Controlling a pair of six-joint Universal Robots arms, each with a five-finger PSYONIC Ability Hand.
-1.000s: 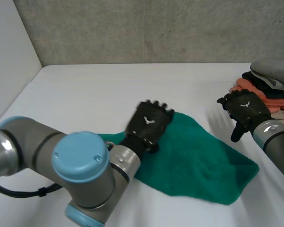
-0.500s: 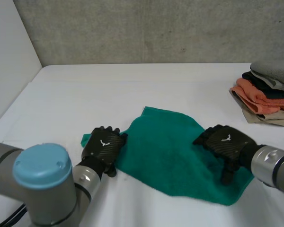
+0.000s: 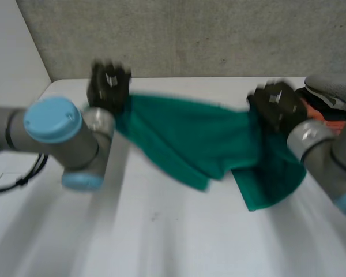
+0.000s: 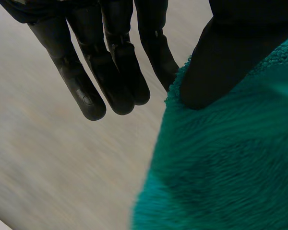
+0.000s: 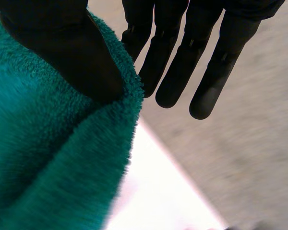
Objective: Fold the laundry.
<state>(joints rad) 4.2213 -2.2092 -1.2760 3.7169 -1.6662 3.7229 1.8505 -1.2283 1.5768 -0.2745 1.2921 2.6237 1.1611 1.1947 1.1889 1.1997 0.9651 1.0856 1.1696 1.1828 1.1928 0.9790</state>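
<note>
a pile of folded clothes [image 3: 334,92] sits beside the right hand [image 3: 275,104]; it and the left hand [image 3: 108,86] each pinch a green terry towel [image 3: 190,135] above a white table [image 3: 161,231].

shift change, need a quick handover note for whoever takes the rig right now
Left hand: thumb and fingers pinch one end of the green towel.
Right hand: pinches the other end the same way.
The towel hangs stretched between both hands above the table, its middle sagging.
A pile of folded clothes sits by the right hand.
Done: towel gripped at both ends.
Left: lay it flat, fold it, probably add it to the pile.
</note>
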